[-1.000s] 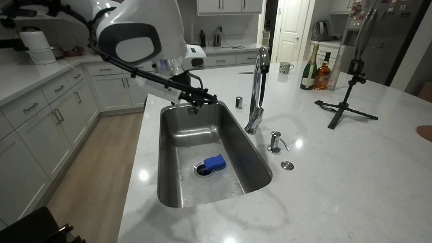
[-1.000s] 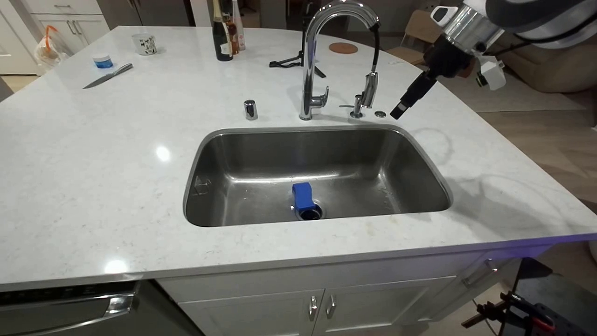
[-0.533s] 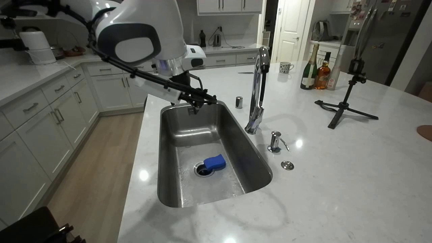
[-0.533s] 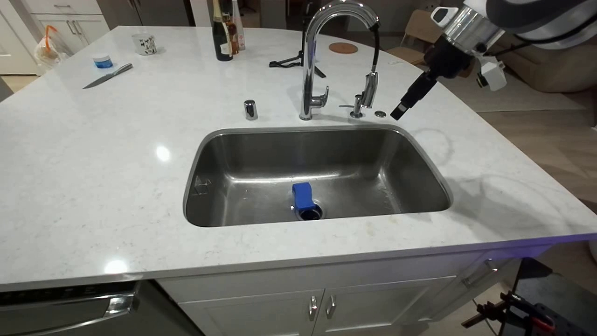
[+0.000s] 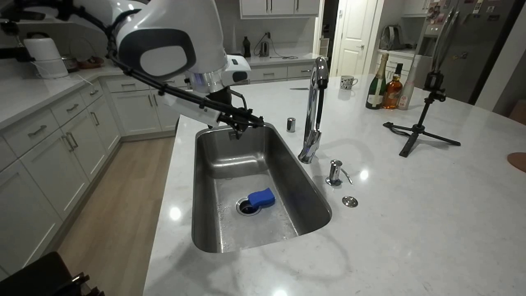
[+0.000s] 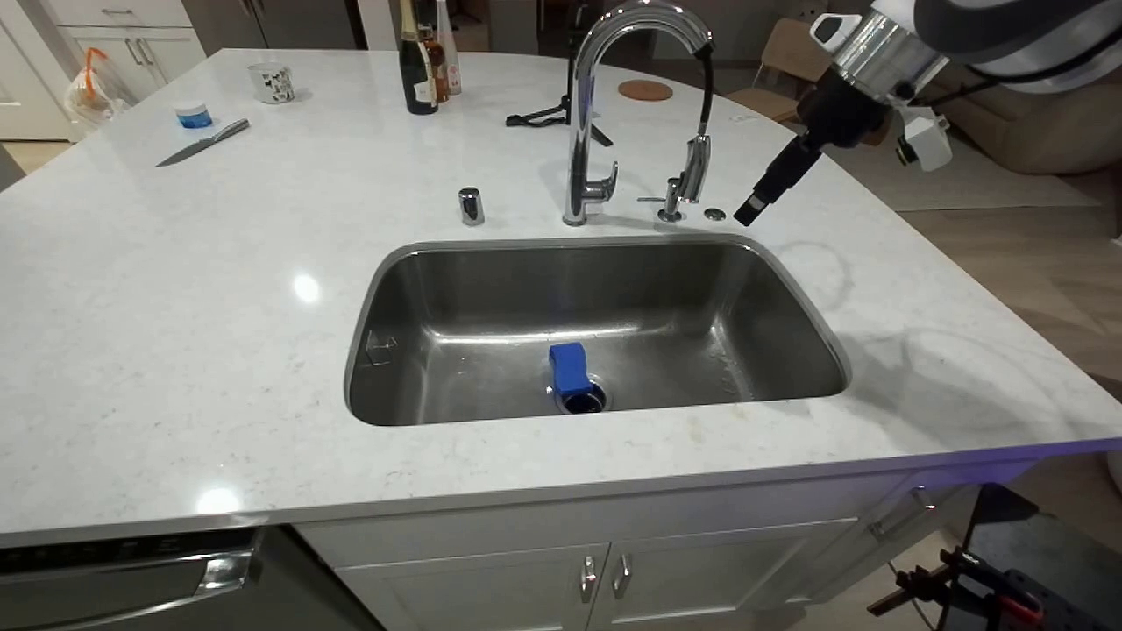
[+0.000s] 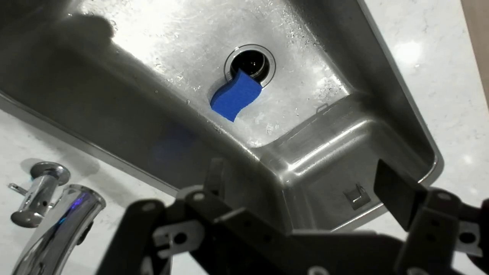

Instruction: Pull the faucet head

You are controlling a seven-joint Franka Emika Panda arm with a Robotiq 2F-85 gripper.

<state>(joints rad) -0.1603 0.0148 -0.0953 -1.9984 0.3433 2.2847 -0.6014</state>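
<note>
The chrome faucet head (image 6: 695, 168) hangs tilted from a black hose below the tip of the arched neck (image 6: 578, 123), apart from it. In an exterior view the head (image 5: 311, 144) is seen in line with the faucet base. My gripper (image 6: 748, 211) hovers to the right of the head, pointing down over the sink's back corner, and does not touch it. In the wrist view my gripper (image 7: 305, 187) is open with nothing between its fingers. A chrome cylinder that looks like the faucet head (image 7: 61, 233) is at the lower left, outside the jaws and partly cut off.
The sink (image 6: 570, 243) lies below, with a blue sponge (image 7: 237, 95) by its drain. A chrome dispenser (image 5: 335, 170) stands beside the head. A round chrome disc (image 6: 714, 214) is set in the counter. Bottles (image 5: 386, 88) and a black tripod (image 5: 418, 128) stand further back.
</note>
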